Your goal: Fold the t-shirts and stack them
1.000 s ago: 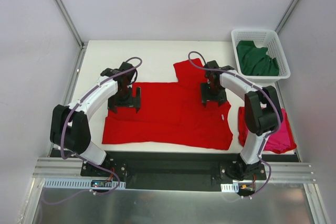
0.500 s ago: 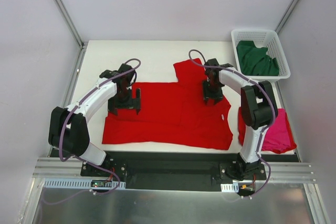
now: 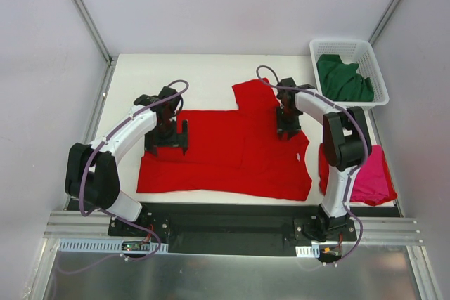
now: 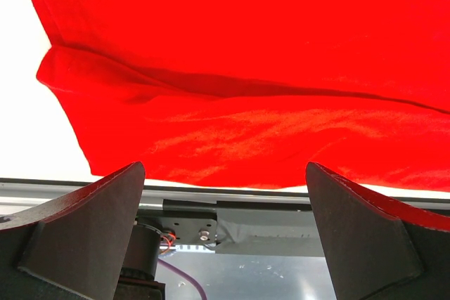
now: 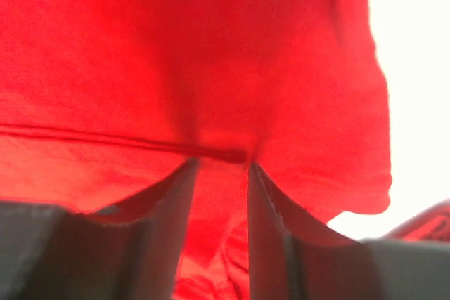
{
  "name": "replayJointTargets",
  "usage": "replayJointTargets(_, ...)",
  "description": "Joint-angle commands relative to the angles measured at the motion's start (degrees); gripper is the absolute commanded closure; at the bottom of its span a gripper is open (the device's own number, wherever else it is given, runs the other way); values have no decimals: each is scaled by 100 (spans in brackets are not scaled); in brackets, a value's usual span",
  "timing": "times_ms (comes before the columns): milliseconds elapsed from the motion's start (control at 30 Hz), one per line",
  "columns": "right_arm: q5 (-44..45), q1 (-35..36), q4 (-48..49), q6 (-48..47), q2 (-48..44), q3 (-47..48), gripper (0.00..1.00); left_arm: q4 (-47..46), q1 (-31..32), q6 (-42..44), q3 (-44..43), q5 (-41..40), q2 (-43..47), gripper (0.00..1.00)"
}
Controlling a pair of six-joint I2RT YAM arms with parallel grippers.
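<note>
White table (image 3: 204, 75) inside a pale-walled booth, both arms reaching in from the near edge. We see the red t-shirt (image 3: 232, 156) spread mostly flat across the middle of the table. It lies sideways, with the neck end and its small white label toward the right and one sleeve sticking out to the far side. The left hand (image 3: 167, 142) is over the far-left part of the red shirt with its jaws spread wide and nothing between them. In the left wrist view the left hand (image 4: 223, 166) has a dark finger on each side and rumpled red t-shirt (image 4: 246, 47) below, with a long crease running across it and bare white table past the cloth edge at left. The right hand (image 3: 288, 130) is down on the far-right part of the red shirt, near the base of that sleeve. In the right wrist view the right hand (image 5: 219, 163) has its fingers drawn close, with a narrow gap between them. The tips are against the red t-shirt (image 5: 176, 47), and a seam line runs up to the gap. We cannot tell whether cloth is actually pinched. The pink t-shirt (image 3: 373, 180) lies at the near-right corner of the table, just beside the red shirt and partly hidden by the right arm. The green t-shirt (image 3: 343, 81) sits bunched inside the white basket (image 3: 349, 42) at the far-right corner, well apart from both hands.
</note>
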State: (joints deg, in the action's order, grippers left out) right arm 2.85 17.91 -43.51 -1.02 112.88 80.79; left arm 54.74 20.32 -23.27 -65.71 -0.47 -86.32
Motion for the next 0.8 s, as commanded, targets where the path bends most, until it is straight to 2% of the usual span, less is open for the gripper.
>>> replayJointTargets(0,-109,-25,-114,-57,94,226,67,89,69,-38,-12,38,81,1)
replayJointTargets(133,-127,-25,-132,-65,120,261,75,89,69,-38,15,38,81,1)
replayJointTargets(167,-101,-25,-158,-65,129,288,82,98,69,-29,15,38,81,1)
replayJointTargets(267,-22,-25,-228,-48,85,340,90,89,69,-38,41,38,72,1)
replayJointTargets(633,224,-33,-835,-13,-187,1007,99,72,69,-29,85,38,19,1)
replayJointTargets(767,268,-25,-975,-30,-170,1342,99,72,60,-20,76,38,2,1)
